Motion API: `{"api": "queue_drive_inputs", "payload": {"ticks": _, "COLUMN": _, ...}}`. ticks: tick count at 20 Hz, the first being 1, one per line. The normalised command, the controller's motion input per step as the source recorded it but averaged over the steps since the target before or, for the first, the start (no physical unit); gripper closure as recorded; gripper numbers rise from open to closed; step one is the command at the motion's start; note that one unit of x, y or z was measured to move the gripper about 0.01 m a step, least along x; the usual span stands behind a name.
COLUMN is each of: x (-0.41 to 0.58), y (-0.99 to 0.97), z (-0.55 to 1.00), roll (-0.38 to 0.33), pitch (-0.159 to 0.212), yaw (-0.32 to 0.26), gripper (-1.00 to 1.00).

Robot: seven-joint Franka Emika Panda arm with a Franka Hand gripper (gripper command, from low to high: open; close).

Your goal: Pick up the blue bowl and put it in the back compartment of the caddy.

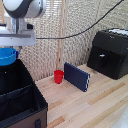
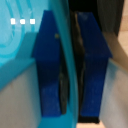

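Observation:
My gripper (image 1: 11,50) hangs at the exterior view's upper left, shut on the rim of the blue bowl (image 1: 7,56). The bowl is in the air just over the far end of the black caddy (image 1: 30,102), above the back compartment (image 1: 11,77) behind the divider (image 1: 17,93). In the wrist view, the two blue fingers (image 2: 50,70) pinch the bowl's thin wall, my gripper (image 2: 70,100) closed across it, and the bowl's (image 2: 17,50) bright cyan inside fills one side. Most of the bowl is cut off by the exterior view's left edge.
A red cup (image 1: 59,76) stands on the wooden table (image 1: 95,107) by the wicker wall, with a dark-blue flat slab (image 1: 76,76) on edge next to it. A black hard case (image 1: 111,52) sits at the exterior view's right. A cable runs from the arm across the wall.

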Motion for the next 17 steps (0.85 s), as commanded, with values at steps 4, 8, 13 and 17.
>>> {"api": "queue_drive_inputs", "payload": {"ticks": 4, "x": 0.147, "y": 0.06, "z": 0.04, "roll": -0.061, "pitch": -0.065, "yaw": 0.001, "gripper": -1.0}}
{"api": "queue_drive_inputs", "payload": {"ticks": 8, "x": 0.276, "y": -0.33, "z": 0.45, "roll": -0.036, "pitch": -0.105, "yaw": 0.062, "gripper": -1.0}}
{"api": "queue_drive_inputs", "payload": {"ticks": 13, "x": 0.127, "y": -0.62, "z": 0.59, "roll": -0.006, "pitch": -0.218, "yaw": 0.116, "gripper": -1.0}}
{"api": "queue_drive_inputs", "payload": {"ticks": 17, "x": 0.176, "y": -0.46, "z": 0.59, "roll": -0.038, "pitch": -0.177, "yaw": 0.107, "gripper": -1.0}}
